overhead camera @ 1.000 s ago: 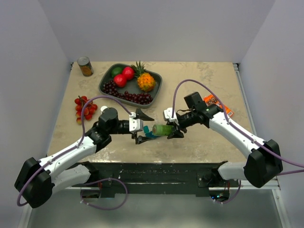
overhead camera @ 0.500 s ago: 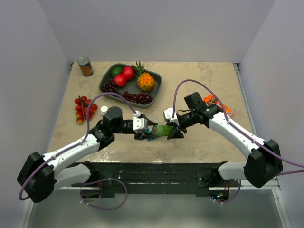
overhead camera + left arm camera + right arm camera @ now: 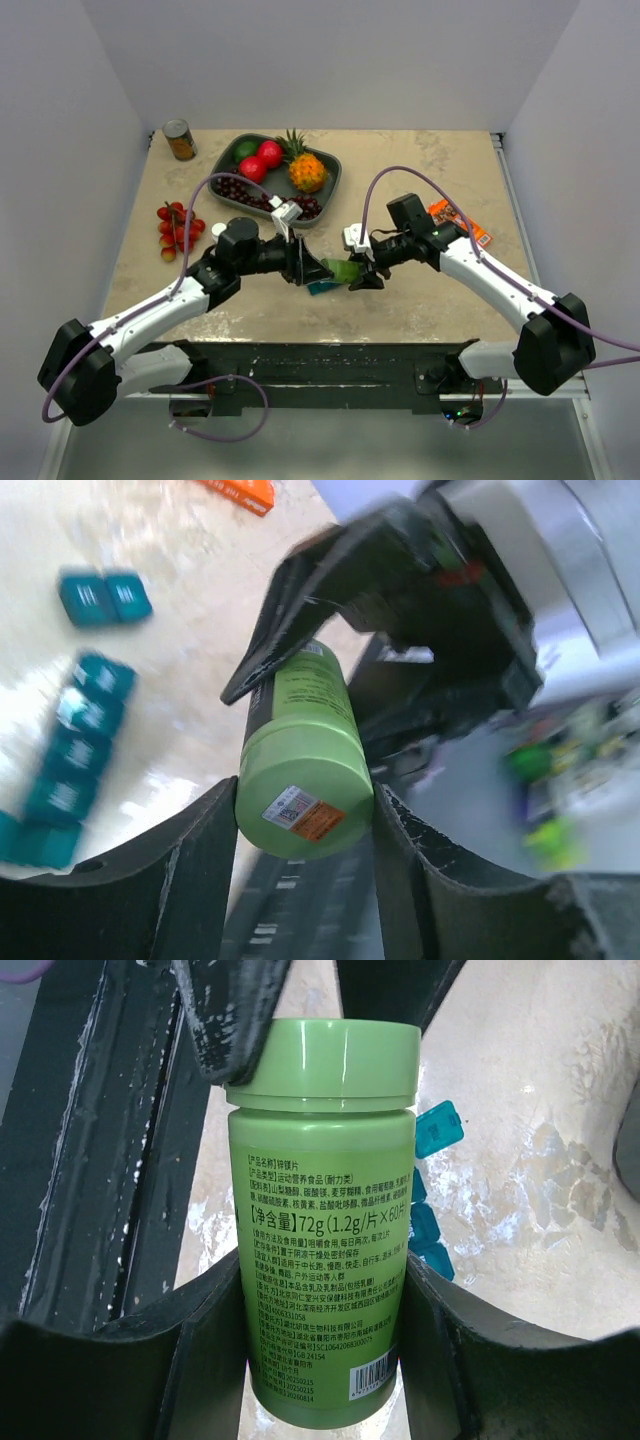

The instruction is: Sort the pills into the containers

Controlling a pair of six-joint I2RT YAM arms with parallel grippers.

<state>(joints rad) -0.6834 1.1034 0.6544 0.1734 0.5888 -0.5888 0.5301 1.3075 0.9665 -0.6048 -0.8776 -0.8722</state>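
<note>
A green bottle (image 3: 345, 270) with a green cap is held in the air between both grippers, lying sideways over the near middle of the table. My right gripper (image 3: 362, 273) is shut on its body (image 3: 320, 1230). My left gripper (image 3: 305, 268) grips the cap (image 3: 303, 798) with one finger (image 3: 190, 870) on each side, and its fingertips (image 3: 215, 1030) also show in the right wrist view. The teal containers (image 3: 322, 287) lie on the table just under the bottle: a strip (image 3: 70, 770) and a pair (image 3: 103, 597), also seen in the right wrist view (image 3: 438, 1130). No pills show.
A dark grey fruit tray (image 3: 222, 182) stands at the back centre-left. A can (image 3: 180, 140) stands at the back left, with cherry tomatoes (image 3: 177, 228) on the left. An orange packet (image 3: 460, 218) lies to the right. The table's near edge is just below the grippers.
My left gripper moved right from open and apart, closed round the bottle's cap and has rolled its wrist. The right gripper kept holding the bottle in place.
</note>
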